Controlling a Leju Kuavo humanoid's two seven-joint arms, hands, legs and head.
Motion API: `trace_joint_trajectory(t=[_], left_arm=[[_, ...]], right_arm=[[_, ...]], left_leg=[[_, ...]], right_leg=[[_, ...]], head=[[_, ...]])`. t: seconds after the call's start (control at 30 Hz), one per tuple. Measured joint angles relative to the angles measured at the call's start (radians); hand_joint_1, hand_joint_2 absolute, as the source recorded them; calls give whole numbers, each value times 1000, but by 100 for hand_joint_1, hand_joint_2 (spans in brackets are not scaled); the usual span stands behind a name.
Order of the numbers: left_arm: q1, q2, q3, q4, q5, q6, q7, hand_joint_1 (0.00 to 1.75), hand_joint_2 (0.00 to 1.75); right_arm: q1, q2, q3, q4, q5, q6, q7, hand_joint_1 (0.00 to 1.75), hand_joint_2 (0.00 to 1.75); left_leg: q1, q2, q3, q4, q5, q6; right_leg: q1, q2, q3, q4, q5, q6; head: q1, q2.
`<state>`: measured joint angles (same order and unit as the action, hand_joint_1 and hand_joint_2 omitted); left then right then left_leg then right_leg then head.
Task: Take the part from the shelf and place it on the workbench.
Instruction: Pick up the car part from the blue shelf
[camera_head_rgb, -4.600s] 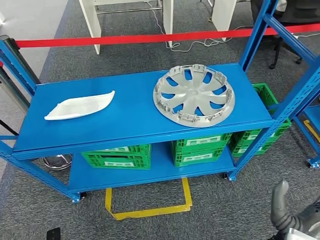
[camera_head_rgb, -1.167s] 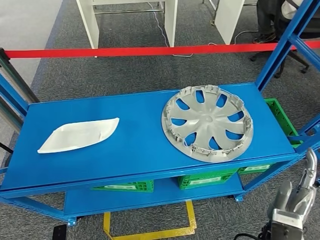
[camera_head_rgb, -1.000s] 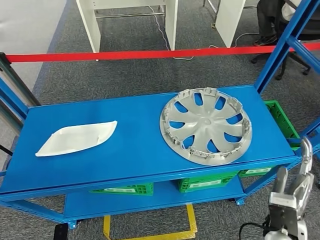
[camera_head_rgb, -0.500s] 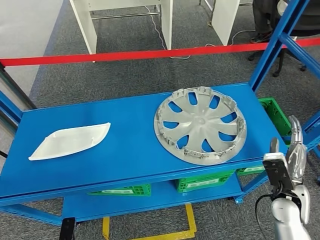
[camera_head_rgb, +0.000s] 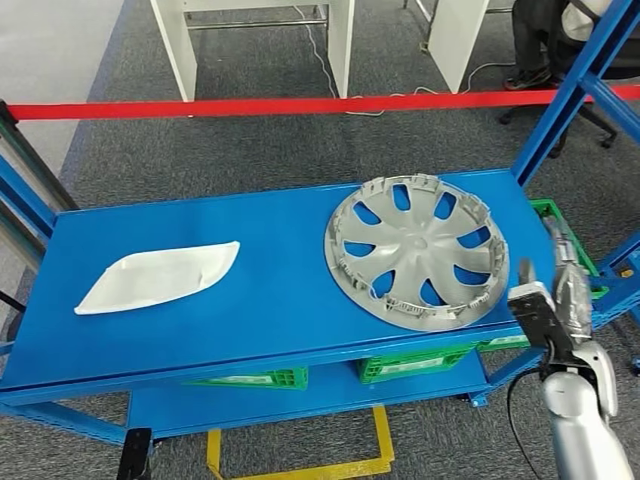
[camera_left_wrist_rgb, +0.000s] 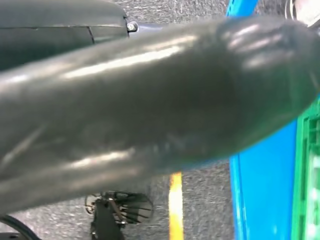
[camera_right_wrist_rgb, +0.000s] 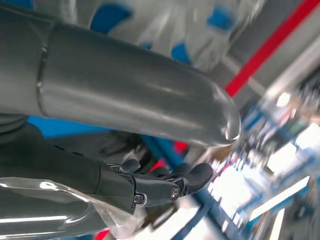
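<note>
A silver hubcap (camera_head_rgb: 416, 250) lies flat on the right half of the blue shelf top (camera_head_rgb: 279, 290). On the left half lies a white curved panel (camera_head_rgb: 158, 276). My right hand (camera_head_rgb: 562, 290) is raised at the shelf's right front corner, just right of the hubcap's rim and apart from it. Its fingers (camera_right_wrist_rgb: 162, 185) are spread away from the thumb and hold nothing; the hubcap (camera_right_wrist_rgb: 166, 20) is a blur beyond them. In the left wrist view my left hand (camera_left_wrist_rgb: 151, 100) is a dark blur close to the lens, its fingers unclear.
Green crates (camera_head_rgb: 411, 362) sit on the lower shelf, with another (camera_head_rgb: 562, 240) at the right end. A blue upright (camera_head_rgb: 562, 90) rises at the right. Red barrier tape (camera_head_rgb: 302, 104) runs behind the shelf, with white table legs (camera_head_rgb: 181, 45) beyond. Yellow floor marking (camera_head_rgb: 302, 465) lies in front.
The camera has shifted a little. My right hand has risen from below the shelf's front edge to the level of the shelf top, closer to the hubcap's right rim.
</note>
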<state>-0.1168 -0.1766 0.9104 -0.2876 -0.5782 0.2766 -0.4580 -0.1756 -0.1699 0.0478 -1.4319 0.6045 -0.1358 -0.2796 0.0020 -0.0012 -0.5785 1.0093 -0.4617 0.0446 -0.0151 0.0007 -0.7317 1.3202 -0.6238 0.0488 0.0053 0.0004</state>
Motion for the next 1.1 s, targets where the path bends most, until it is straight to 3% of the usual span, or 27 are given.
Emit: trace_joint_trajectory(t=[0.1, 0.13, 0.17, 0.23, 0.27, 0.3, 0.37, 0.4, 0.43, 0.47, 0.53, 0.57, 0.6, 0.73, 0.8, 0.87, 0.9, 0.93, 0.97, 1.03, 1.1], left_arm=[[0, 0, -3, 0, -3, -2, 4, 0, 0], [-1, 0, -6, 0, -4, -3, 6, 0, 0], [-3, 0, -11, 0, -7, -5, 10, 0, 0], [-6, 0, -23, 2, -16, -7, 20, 0, 0], [-8, 0, -28, 3, -20, -8, 25, 0, 0], [-9, 0, -32, 4, -24, -8, 29, 0, 0], [-10, -1, -37, 5, -26, -8, 32, 0, 0], [-10, -1, -39, 6, -27, -8, 33, 0, 0], [-9, -2, -41, 7, -27, -8, 33, 0, 0], [-10, -2, -42, 8, -27, -8, 33, 0, 0], [-10, -1, -45, 8, -28, -9, 33, 0, 0], [-10, -1, -45, 8, -28, -9, 33, 0, 0], [-10, -1, -46, 8, -29, -9, 34, 0, 0], [-11, -2, -53, 8, -35, -9, 40, 0, 0], [-15, -3, -56, 8, -38, -8, 45, 0, 0], [-17, -6, -59, 8, -40, -8, 48, 0, 0], [-16, -8, -60, 9, -41, -8, 48, 0, 0], [-15, -10, -61, 9, -42, -8, 48, 0, 0], [-15, -11, -61, 9, -41, -7, 48, 0, 0], [-14, -14, -61, 10, -39, -6, 48, 0, 0], [-12, -17, -61, 10, -36, -5, 47, 0, 0]], right_arm=[[-15, -6, 22, 14, -3, 30, -1, 0, 0], [-33, -12, 43, 26, -4, 51, -1, 0, 0], [-71, -20, 82, 47, -3, 80, 1, 0, 0], [-164, -33, 191, 92, 0, 151, 6, 0, 0], [-207, -36, 242, 111, 1, 179, 11, 0, 0], [-235, -36, 282, 124, 1, 200, 15, 0, 0], [-269, -33, 334, 146, 1, 213, 23, 0, 0], [-280, -31, 358, 157, 1, 217, 25, 0, 0], [-288, -29, 376, 165, 1, 220, 27, 0, 0], [-295, -27, 391, 172, 1, 221, 27, 0, 0], [-312, -23, 413, 182, 0, 220, 28, 0, 0], [-320, -22, 423, 186, 1, 219, 28, 0, 0], [-327, -22, 434, 191, 4, 218, 30, 0, 0], [-351, -10, 483, 212, 45, 199, 61, 0, 0], [-366, 3, 512, 229, 78, 172, 87, 0, 0], [-373, 16, 542, 250, 112, 145, 113, 0, 0], [-371, 23, 555, 260, 126, 132, 125, 0, 0], [-368, 32, 565, 268, 138, 113, 138, 0, 0], [-364, 43, 572, 274, 150, 89, 154, 0, 0], [-353, 68, 582, 280, 176, 28, 185, 0, 0], [-333, 96, 590, 281, 199, -28, 206, 0, 0]], left_leg=[[0, 0, 1, 0, 0, 0], [1, 0, 2, 1, -1, -1], [-1, -1, -1, 5, -3, -7], [-3, -3, -13, 35, -24, -29], [-4, -3, -31, 76, -47, -40], [-2, -2, -58, 135, -77, -47], [0, -2, -124, 266, -126, -52], [1, -2, -144, 300, -127, -52], [1, -2, -147, 295, -109, -50], [0, -2, -133, 253, -73, -46], [-3, -2, -79, 120, 2, -35], [-4, -2, -57, 67, 20, -31], [-6, -2, -45, 36, 25, -29], [-2, -2, -39, 13, 22, -18], [1, -1, -36, 7, 25, -10], [1, -1, -35, 7, 24, -7], [1, -2, -35, 8, 24, -7], [1, -3, -35, 8, 23, -7], [1, -5, -34, 9, 22, -7], [0, -6, -32, 12, 18, -12], [-3, -6, -34, 16, 15, -20]], right_leg=[[-1, 0, -2, -3, 16, 1], [-2, 0, 16, -44, 47, 1], [-3, 0, 51, -119, 82, -2], [-6, 2, 121, -260, 139, -21], [-7, 3, 139, -294, 144, -32], [-8, 3, 140, -295, 143, -40], [-6, 3, 141, -295, 142, -45], [-5, 3, 143, -295, 141, -46], [-4, 3, 145, -295, 140, -47], [-4, 3, 148, -295, 138, -47], [-1, 3, 153, -295, 133, -44], [0, 2, 153, -294, 132, -41], [2, 1, 152, -295, 131, -37], [3, 0, 142, -287, 120, -18], [2, 0, 101, -205, 74, -13], [3, 0, 35, -72, 23, -10], [3, 0, 10, -29, 16, -9], [3, 0, 2, -22, 28, -8], [3, -1, 13, -57, 59, -10], [3, -2, 73, -192, 130, -15], [6, -1, 117, -282, 154, -22]], head=[[0, 0], [0, 0], [-1, 0], [-5, 0], [-7, 0], [-8, 0], [-9, 0], [-9, 0], [-10, 0], [-10, 0], [-10, 0], [-9, 0], [-9, 0], [-7, 0], [-5, 0], [-4, 0], [-4, 0], [-3, 0], [-3, 0], [-4, 0], [-4, 0]])
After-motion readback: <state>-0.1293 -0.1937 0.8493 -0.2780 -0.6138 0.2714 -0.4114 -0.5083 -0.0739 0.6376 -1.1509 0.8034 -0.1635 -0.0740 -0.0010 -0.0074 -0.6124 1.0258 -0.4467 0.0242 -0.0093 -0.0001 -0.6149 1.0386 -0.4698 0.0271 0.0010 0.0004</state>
